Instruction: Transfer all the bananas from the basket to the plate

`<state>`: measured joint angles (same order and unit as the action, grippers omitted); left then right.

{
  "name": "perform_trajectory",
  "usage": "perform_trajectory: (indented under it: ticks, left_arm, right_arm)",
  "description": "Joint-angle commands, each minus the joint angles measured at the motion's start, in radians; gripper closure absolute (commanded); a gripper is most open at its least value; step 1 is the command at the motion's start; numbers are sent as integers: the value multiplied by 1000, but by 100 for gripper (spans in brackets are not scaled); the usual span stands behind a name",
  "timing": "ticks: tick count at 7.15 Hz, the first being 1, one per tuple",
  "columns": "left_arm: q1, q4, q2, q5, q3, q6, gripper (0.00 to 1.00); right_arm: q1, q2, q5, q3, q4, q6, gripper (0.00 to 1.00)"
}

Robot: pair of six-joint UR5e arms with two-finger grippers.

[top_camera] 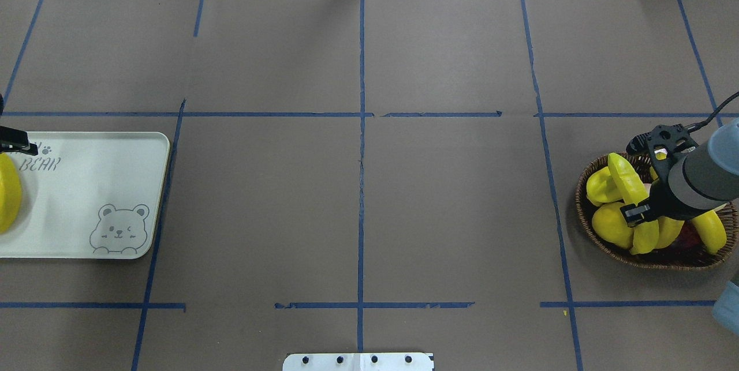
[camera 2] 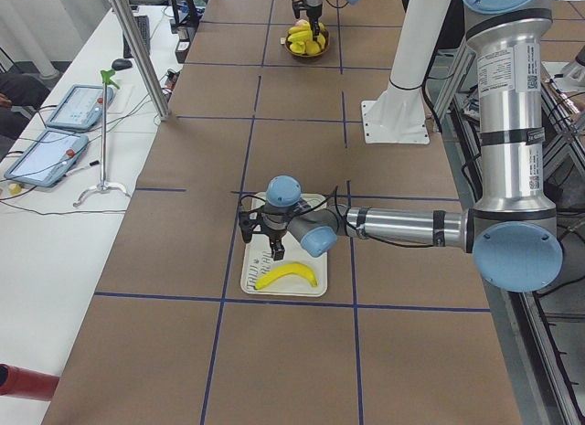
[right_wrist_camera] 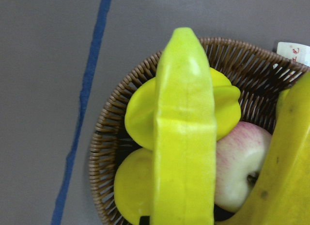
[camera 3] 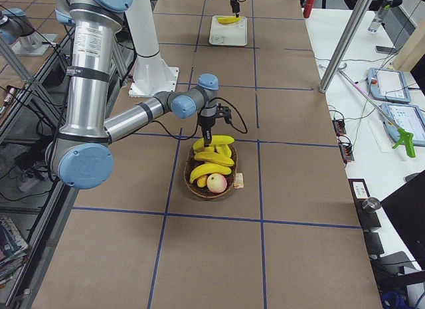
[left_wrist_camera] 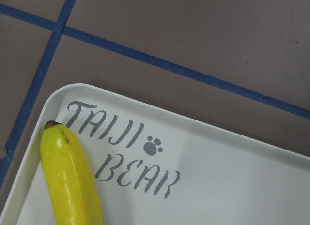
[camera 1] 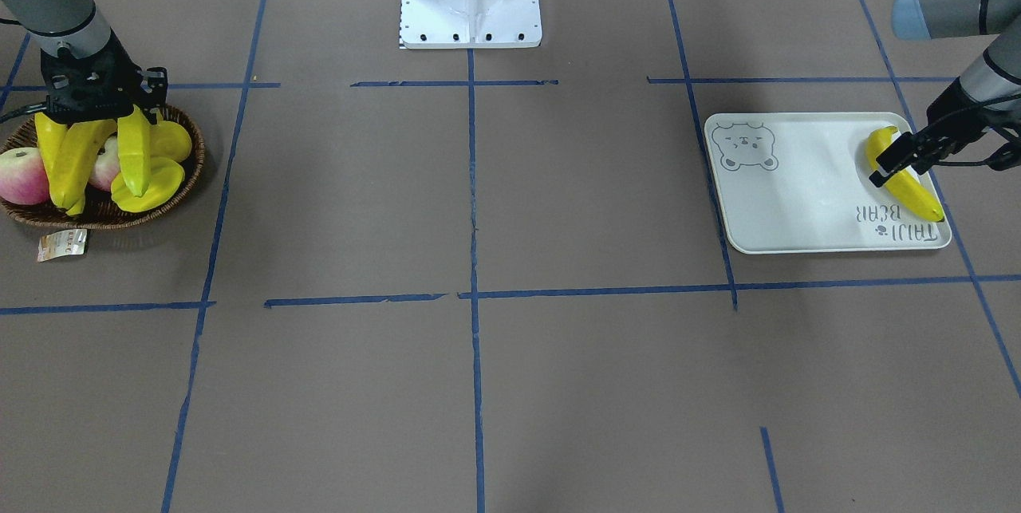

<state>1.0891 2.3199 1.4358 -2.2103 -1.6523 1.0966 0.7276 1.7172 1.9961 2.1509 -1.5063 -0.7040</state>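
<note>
right claw [top_camera: 642,180] clamps banana [top_camera: 625,176] over basket [camera 1: 195,158] | apples [camera 1: 22,176], starfruit [camera 1: 159,178] crowd beneath | left claw [camera 2: 262,245] spread, empty, above plate [camera 1: 790,194]

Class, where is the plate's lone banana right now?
Front-facing view: the banana lies at the plate's right end, beside the grey lettering, by the left gripper.

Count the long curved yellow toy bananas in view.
4. One yellow banana lies on the off-white rectangular plate. Three are at the dark woven wicker basket: two bananas lying inside, one held banana in the right gripper. Others may be hidden.
</note>
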Motion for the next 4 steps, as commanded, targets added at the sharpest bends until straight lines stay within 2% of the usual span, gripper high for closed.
perform_trajectory:
  ticks: [1, 3, 4]
  left_arm:
    - [0, 6, 0, -47, -33, 14, 0]
    - [-5, 25, 8, -51, -98, 16, 0]
    - [-6, 27, 12, -51, -134, 20, 0]
  right_arm:
    - [-2, -72, 29, 20, 0, -96, 88]
    - [-8, -154, 52, 26, 55, -297, 87]
    - [-13, -163, 76, 21, 148, -342, 87]
